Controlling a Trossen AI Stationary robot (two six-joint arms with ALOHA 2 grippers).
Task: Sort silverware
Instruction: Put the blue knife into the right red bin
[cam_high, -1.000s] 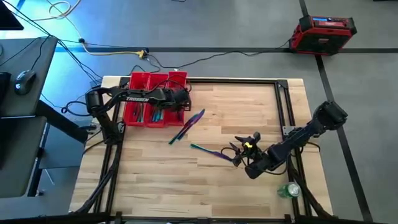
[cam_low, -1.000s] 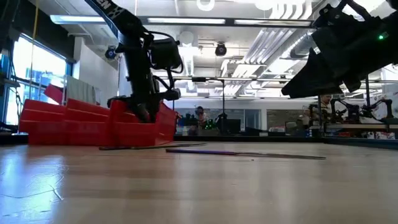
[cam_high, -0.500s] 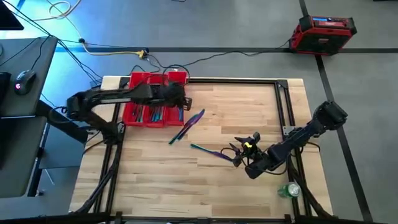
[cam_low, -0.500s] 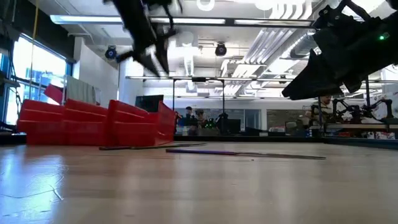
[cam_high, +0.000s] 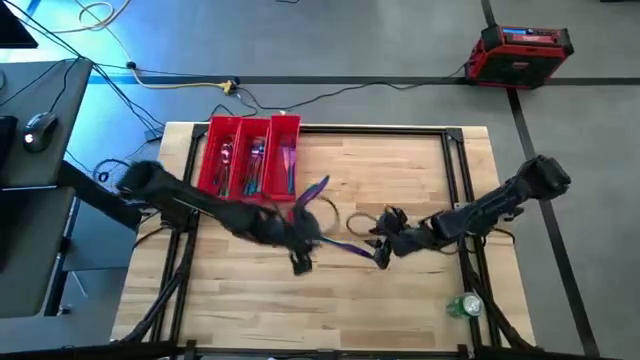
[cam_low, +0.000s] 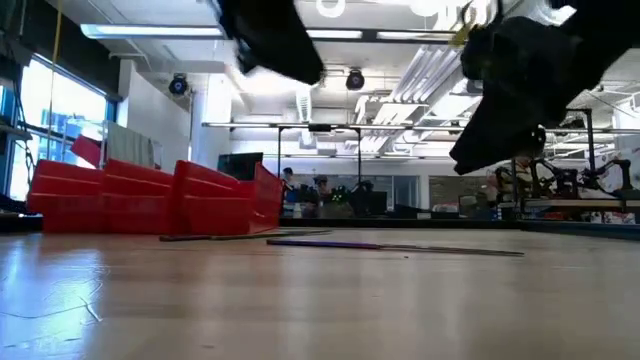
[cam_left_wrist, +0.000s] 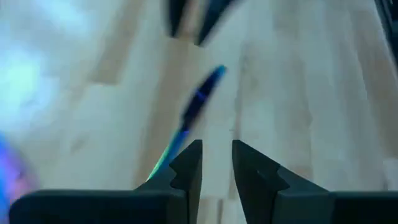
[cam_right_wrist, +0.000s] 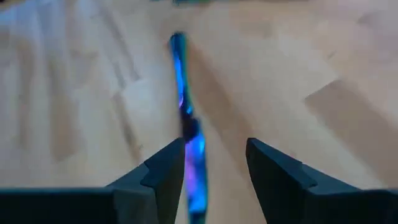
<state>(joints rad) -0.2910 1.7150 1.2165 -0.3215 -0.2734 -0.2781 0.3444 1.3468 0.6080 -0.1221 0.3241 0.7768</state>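
1. Sorting looks well under way: the red tray (cam_high: 250, 128) at the worktop's (cam_high: 400, 300) far left already holds silverware in all 3 compartments, several pieces in each; which type sits where I cannot tell
2. Still loose on the worktop: a small cluster of pieces (cam_high: 312, 195) just beside the tray's near right corner, and 1 more piece (cam_high: 352, 248) lying near the middle
3. The left gripper (cam_high: 300, 258) hangs over the middle of the worktop, just near of the cluster; its wrist view shows the fingers (cam_left_wrist: 188, 168) slightly apart with nothing between them, a blue-green piece (cam_left_wrist: 198, 102) ahead
4. The right gripper (cam_high: 385, 240) is at the single piece's right end; its wrist view shows the fingers (cam_right_wrist: 163, 168) spread either side of that blue-purple piece (cam_right_wrist: 185, 118), not closed on it
5. My judgement: a few pieces remain
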